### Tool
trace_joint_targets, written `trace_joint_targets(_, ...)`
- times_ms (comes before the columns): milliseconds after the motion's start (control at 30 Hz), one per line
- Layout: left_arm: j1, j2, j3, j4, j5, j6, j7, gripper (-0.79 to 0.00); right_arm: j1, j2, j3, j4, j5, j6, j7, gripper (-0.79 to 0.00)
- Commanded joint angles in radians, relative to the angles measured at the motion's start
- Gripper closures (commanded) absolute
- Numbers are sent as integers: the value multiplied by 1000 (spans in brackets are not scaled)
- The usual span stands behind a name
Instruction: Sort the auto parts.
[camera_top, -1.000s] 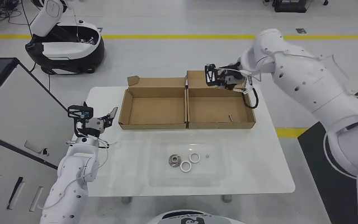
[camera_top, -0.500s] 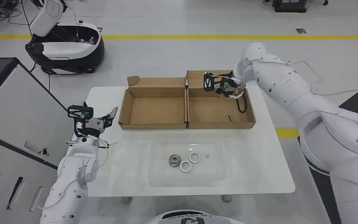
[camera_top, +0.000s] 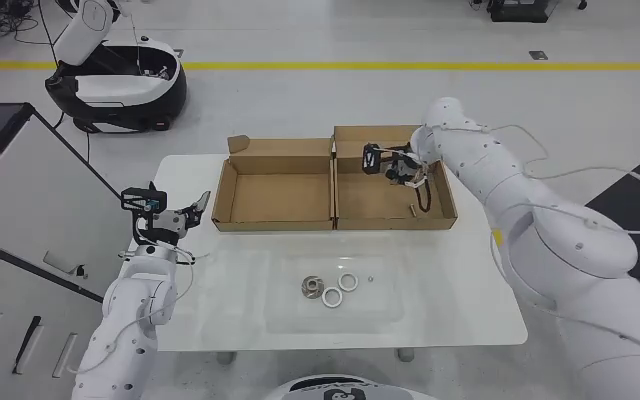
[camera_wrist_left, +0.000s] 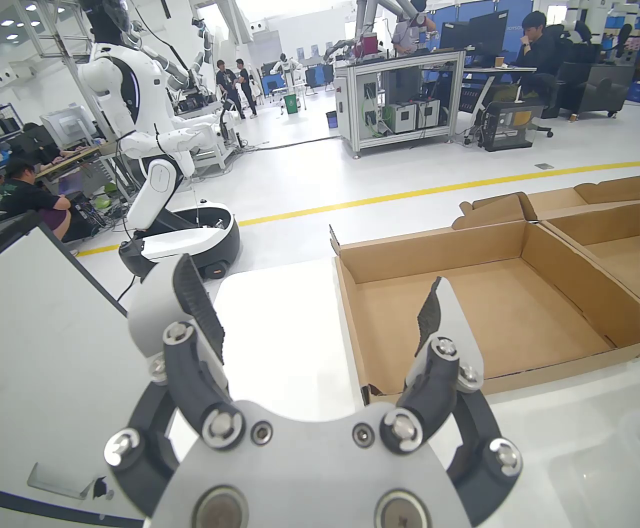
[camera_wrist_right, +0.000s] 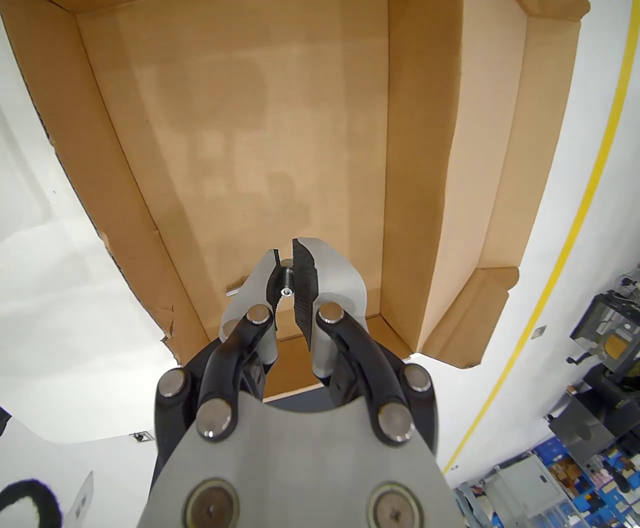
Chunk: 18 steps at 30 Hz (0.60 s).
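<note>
One bolt (camera_wrist_right: 286, 284) pinched in right gripper (camera_wrist_right: 286, 261), second bolt (camera_wrist_right: 232, 291) half-hidden behind it

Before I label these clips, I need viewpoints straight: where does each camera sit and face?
Top view: above the arms, looking down at the table, left box and right box; both arms show.
Left wrist view: on that wrist, facing across the left box into the hall; open left gripper shows.
Right wrist view: on that wrist, looking down into the right box; right gripper, shut on a bolt, shows.
Shared: top and each wrist view see one box.
</note>
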Motion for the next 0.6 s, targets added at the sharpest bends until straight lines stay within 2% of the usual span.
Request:
trace_joint_targets(0, 0, 0, 0, 0, 0, 0, 0, -785, -4, -13, 0, 26, -27, 0, -28, 0)
trace_joint_targets(267, 0, 0, 0, 0, 0, 0, 0, -785, -25, -58, 0, 124, -79, 0, -90, 0)
trace_joint_targets(567, 0, 0, 0, 0, 0, 0, 0, -785, -52, -88, 0, 194, -128, 0, -141, 0)
